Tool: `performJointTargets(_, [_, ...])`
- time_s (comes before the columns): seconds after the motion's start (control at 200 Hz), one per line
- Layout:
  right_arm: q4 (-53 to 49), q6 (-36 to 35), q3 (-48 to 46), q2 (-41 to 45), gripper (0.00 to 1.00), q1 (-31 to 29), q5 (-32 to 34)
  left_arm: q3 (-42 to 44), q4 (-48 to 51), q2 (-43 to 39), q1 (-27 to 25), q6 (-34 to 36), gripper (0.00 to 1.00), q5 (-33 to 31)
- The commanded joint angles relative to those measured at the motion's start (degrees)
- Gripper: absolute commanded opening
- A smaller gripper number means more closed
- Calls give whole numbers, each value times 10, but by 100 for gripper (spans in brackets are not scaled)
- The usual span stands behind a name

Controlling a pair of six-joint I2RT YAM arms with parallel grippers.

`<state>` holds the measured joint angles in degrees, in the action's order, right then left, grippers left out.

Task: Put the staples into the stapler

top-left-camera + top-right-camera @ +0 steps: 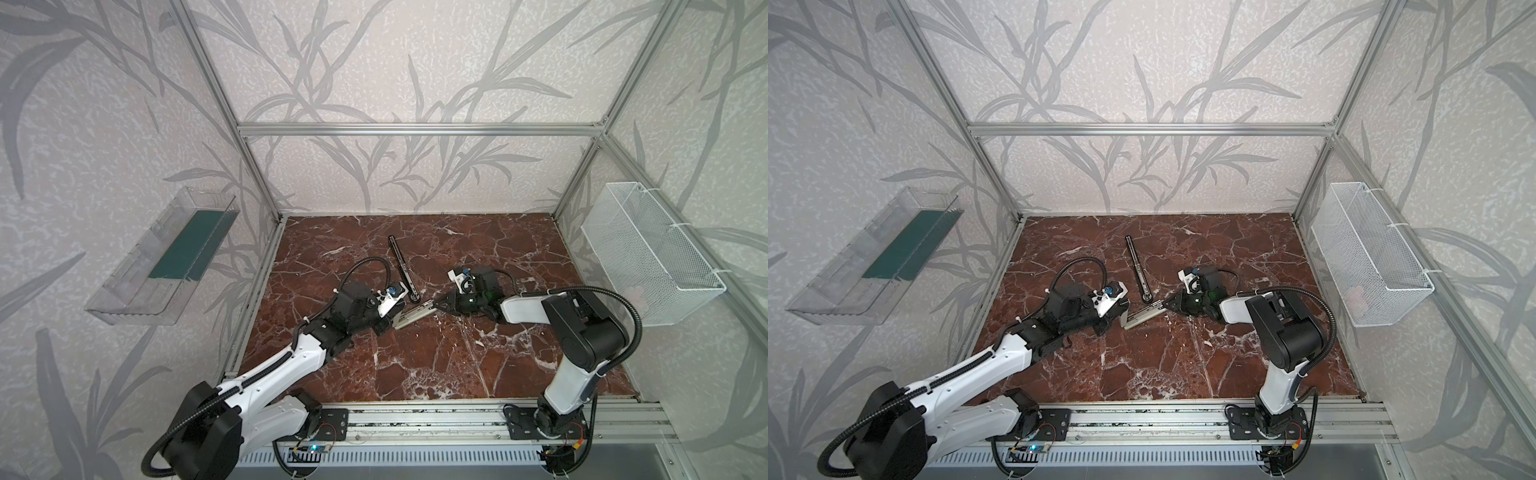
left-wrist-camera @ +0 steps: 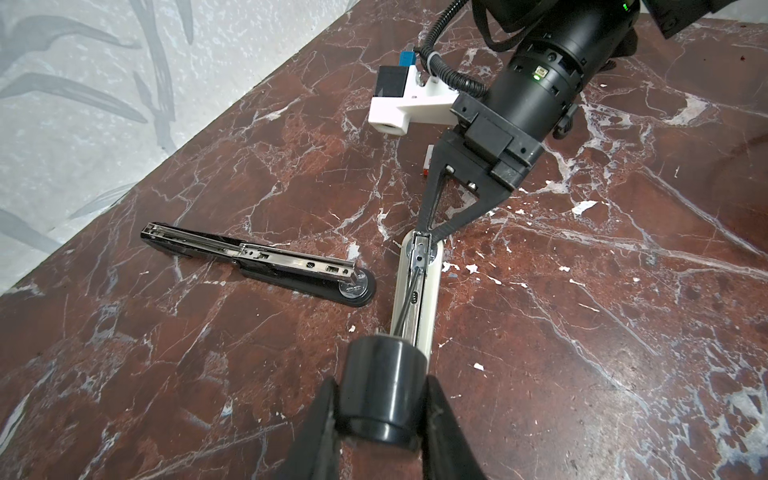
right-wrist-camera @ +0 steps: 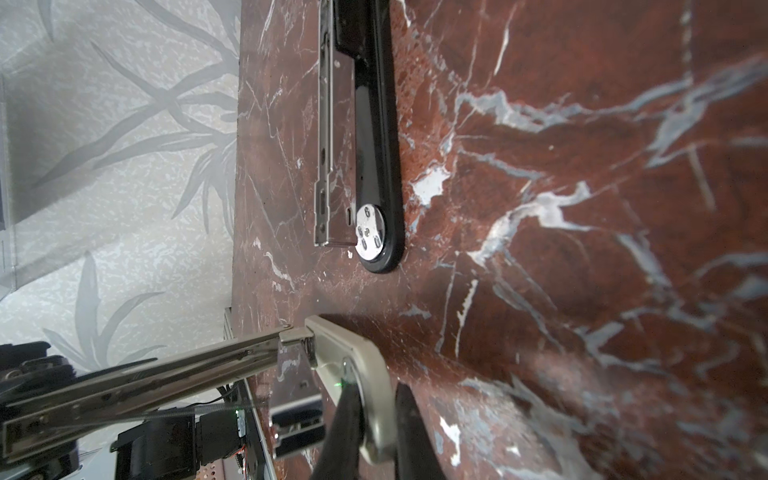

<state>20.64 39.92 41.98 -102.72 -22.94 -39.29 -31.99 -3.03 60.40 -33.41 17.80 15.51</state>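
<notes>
A cream stapler [image 1: 415, 313] [image 1: 1142, 316] lies opened near the table's middle, its metal magazine [image 2: 413, 291] bare. My left gripper [image 2: 382, 415] [image 1: 390, 322] is shut on the stapler's raised top cover. My right gripper [image 3: 378, 419] [image 1: 436, 305] is shut on the cream base's front tip [image 3: 365, 374]; the left wrist view shows its fingertips [image 2: 428, 230] pinching there. A small white box with red print [image 2: 429, 160] peeks out behind the right gripper. No staples show.
A second, black stapler [image 1: 403, 270] [image 2: 257, 266] [image 3: 370, 124] lies opened flat just behind the cream one. A clear bin [image 1: 166, 257] hangs on the left wall, a white mesh basket [image 1: 648, 253] on the right. Aluminium posts frame the table.
</notes>
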Motion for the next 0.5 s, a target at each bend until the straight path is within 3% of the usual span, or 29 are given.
performJointTargets(0.0, [-139,-9,-21,-36,0,28,165,11,-48,-52,9,-4,0,-84])
performJointTargets(0.495, [-117,3,-27,-57,0,47,172,41,39,-138,7,-18,0,-149])
